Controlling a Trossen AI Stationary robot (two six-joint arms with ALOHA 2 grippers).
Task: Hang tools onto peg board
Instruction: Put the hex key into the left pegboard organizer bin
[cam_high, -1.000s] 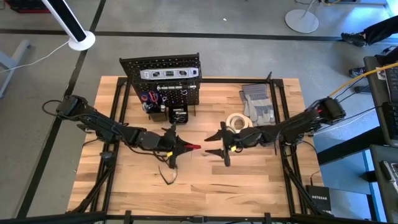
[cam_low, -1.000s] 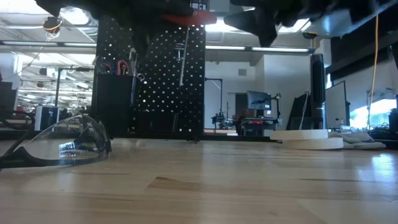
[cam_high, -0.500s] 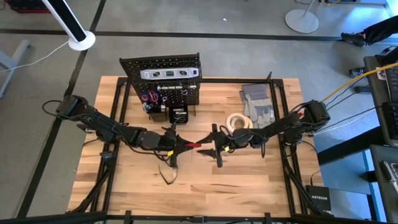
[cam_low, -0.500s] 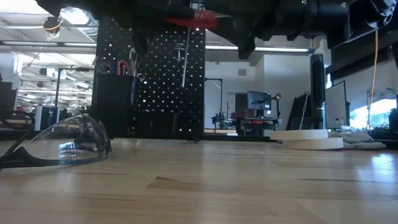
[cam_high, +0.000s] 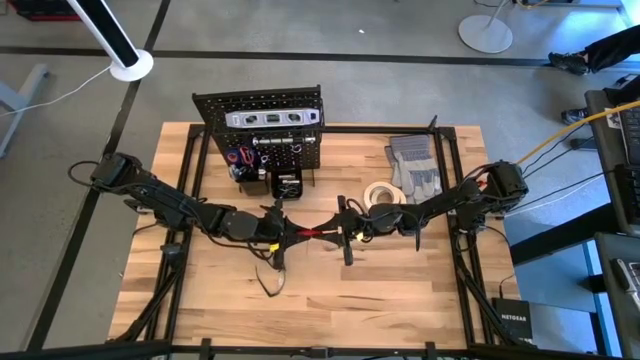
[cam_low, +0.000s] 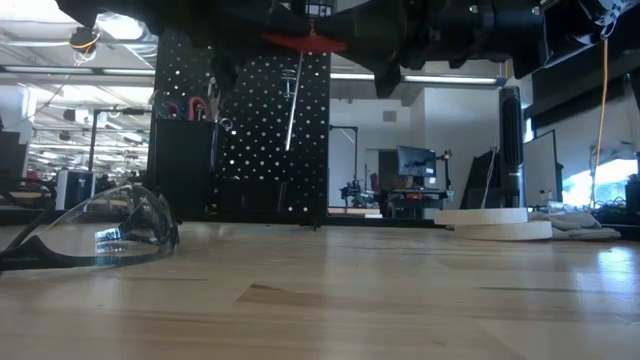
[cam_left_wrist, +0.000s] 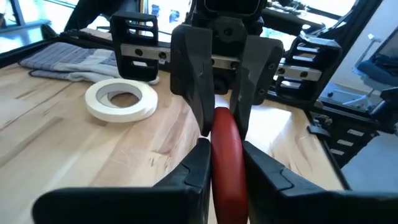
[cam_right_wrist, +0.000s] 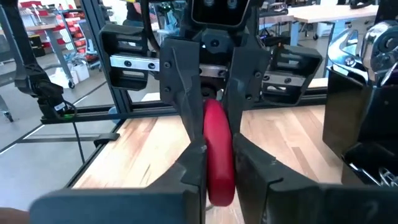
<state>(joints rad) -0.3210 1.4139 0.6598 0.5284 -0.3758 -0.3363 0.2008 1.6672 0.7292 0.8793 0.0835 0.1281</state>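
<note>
A red-handled tool (cam_high: 313, 233) hangs in the air above the table's middle, between my two grippers. Its red handle (cam_low: 305, 42) lies level and a thin metal shaft (cam_low: 292, 100) hangs down from it. My left gripper (cam_high: 292, 236) is shut on the handle from one end, my right gripper (cam_high: 338, 232) from the other. The black peg board (cam_high: 262, 128) stands at the far edge with a silver level (cam_high: 272, 118) on it and red-handled pliers (cam_high: 240, 157) in a bin. Safety glasses (cam_low: 100, 235) rest on the table near the front. My left gripper pinches the red handle's left end (cam_left_wrist: 227, 180) between its two fingers. The fingers come level from the table's left and lie along the handle. The tool is lifted clear of the table. My right gripper pinches the handle's other end (cam_right_wrist: 218, 171) between its two fingers, level from the table's right and along the handle. Its fingertips face my left gripper's fingertips closely. The shaft hangs below the handle.
A white tape roll (cam_high: 383, 195) lies right of centre, and grey gloves (cam_high: 413, 166) lie behind it toward the far right. Black frame rails (cam_high: 447, 170) run along both table sides. Bare wood stretches along the near edge.
My right gripper has moved toward the table's left, up to the red handle, and has shut on it. The tool has stayed in the air in my left gripper.
</note>
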